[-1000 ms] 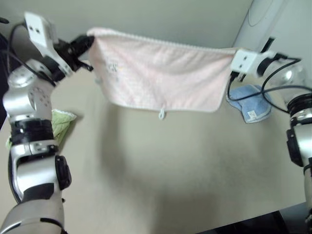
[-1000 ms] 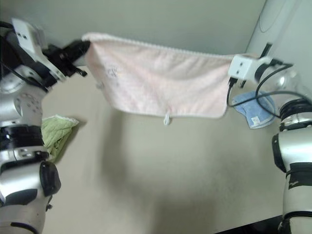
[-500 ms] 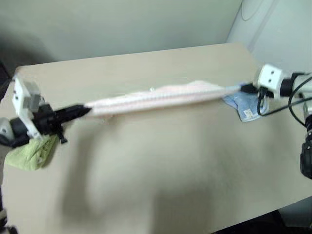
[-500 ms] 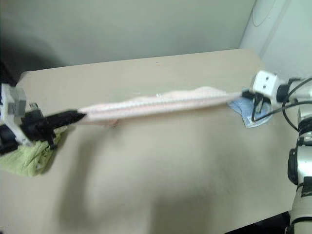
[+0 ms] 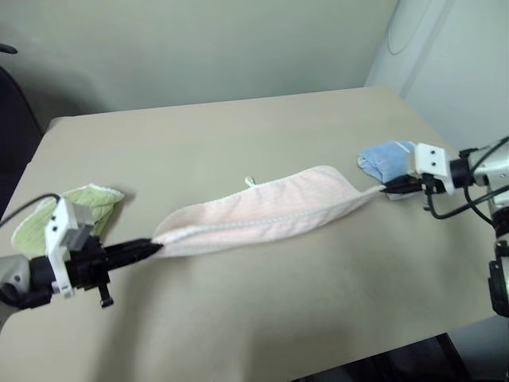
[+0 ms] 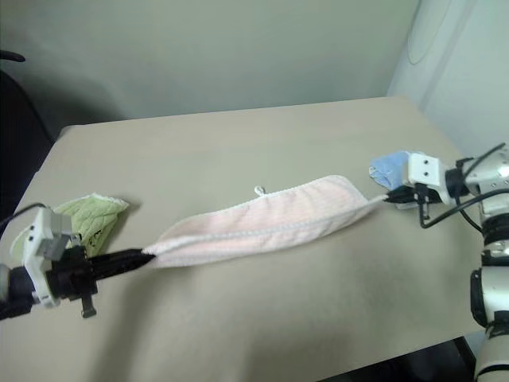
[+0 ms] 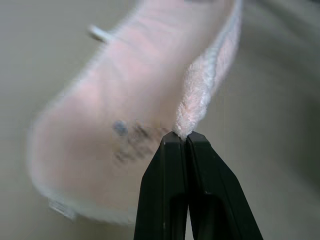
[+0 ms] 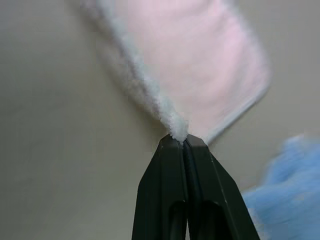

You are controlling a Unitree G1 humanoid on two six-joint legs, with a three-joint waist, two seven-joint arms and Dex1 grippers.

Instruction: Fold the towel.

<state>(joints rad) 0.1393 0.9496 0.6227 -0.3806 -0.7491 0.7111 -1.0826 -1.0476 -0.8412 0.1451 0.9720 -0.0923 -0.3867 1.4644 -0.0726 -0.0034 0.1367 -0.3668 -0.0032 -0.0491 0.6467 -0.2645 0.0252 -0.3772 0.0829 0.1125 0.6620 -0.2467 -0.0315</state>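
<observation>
The pale pink towel (image 5: 262, 211) is stretched across the middle of the tan table (image 5: 262, 310), its far part lying on the tabletop and its near edge lifted. My left gripper (image 5: 153, 248) is shut on the towel's left corner, low over the table. My right gripper (image 5: 386, 189) is shut on the right corner. In the left wrist view the pinched white-stitched edge (image 7: 202, 90) rises from the closed fingers (image 7: 170, 190), with the small dark print (image 7: 130, 137) beside it. The loop tag (image 5: 249, 181) pokes out at the towel's far edge.
A light green ribbed towel (image 5: 60, 219) lies crumpled at the table's left, just behind my left wrist. A light blue cloth (image 5: 386, 159) sits at the right edge next to my right gripper. A pale wall stands behind the table.
Both grippers have come down and towards me with the towel, which hung spread in the air and now drapes onto the table. The camera's view is much the same.
</observation>
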